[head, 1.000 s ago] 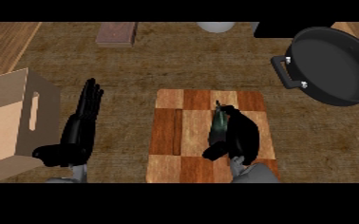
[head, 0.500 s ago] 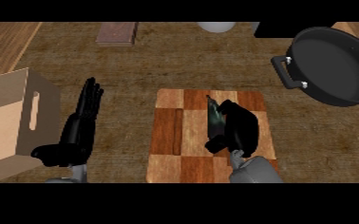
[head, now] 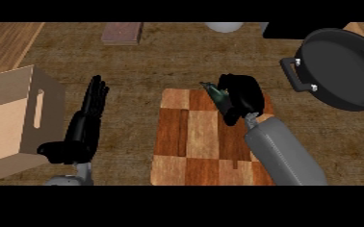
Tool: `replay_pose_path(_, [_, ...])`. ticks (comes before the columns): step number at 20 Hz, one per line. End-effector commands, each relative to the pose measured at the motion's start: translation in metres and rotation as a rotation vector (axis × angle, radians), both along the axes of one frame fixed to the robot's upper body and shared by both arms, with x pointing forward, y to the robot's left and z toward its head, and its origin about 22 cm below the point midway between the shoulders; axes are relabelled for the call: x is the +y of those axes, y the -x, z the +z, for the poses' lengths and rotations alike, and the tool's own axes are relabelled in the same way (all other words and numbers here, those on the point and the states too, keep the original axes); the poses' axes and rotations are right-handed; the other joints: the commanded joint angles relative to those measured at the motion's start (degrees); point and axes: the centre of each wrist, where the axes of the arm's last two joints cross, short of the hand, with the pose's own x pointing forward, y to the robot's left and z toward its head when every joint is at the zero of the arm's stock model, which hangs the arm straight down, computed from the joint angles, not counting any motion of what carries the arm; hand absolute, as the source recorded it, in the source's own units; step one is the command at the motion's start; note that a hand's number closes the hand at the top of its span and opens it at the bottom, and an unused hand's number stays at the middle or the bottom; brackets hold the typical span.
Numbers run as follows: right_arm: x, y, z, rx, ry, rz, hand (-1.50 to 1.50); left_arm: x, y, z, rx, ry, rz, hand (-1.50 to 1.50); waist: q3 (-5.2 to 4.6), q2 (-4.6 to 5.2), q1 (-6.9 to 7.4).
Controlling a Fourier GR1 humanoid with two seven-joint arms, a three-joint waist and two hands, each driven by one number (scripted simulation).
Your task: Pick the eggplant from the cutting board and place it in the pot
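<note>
Right hand (head: 240, 96) curled round eggplant (head: 215, 94) above cutting board (head: 192, 139) | likely light, smooth, slippery: hold mid-body | pot (head: 335, 72) well apart | left hand (head: 80, 125) open, resting.

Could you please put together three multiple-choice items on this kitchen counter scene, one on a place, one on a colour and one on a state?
1. Where is the pot?
A. At the right edge of the counter
B. On the cutting board
C. Inside the cardboard box

2. What colour is the pot?
A. White
B. Black
C. Red

3. What is the right hand doing?
A. Resting flat and open on the counter
B. Curled round the eggplant
C. Holding the pot's handle

Answers:
1. A, the pot sits right of the cutting board.
2. B, its body is black.
3. B, the right hand curls round the eggplant above the board; the left hand is straight.
</note>
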Motion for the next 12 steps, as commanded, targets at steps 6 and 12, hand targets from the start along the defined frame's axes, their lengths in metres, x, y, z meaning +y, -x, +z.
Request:
replay_pose_path(6, [0.018,-0.014,0.053,-0.377,-0.070,0.057,1.50,0.022,-0.005,0.005,0.003,0.010,0.023,0.00,-0.03,-0.36,-1.37])
replay_pose_path(12, [0.008,0.007,0.095,-0.456,0.002,-0.106,1.50,0.015,-0.005,-0.001,0.014,-0.002,0.026,0.00,-0.05,-0.55,-1.99])
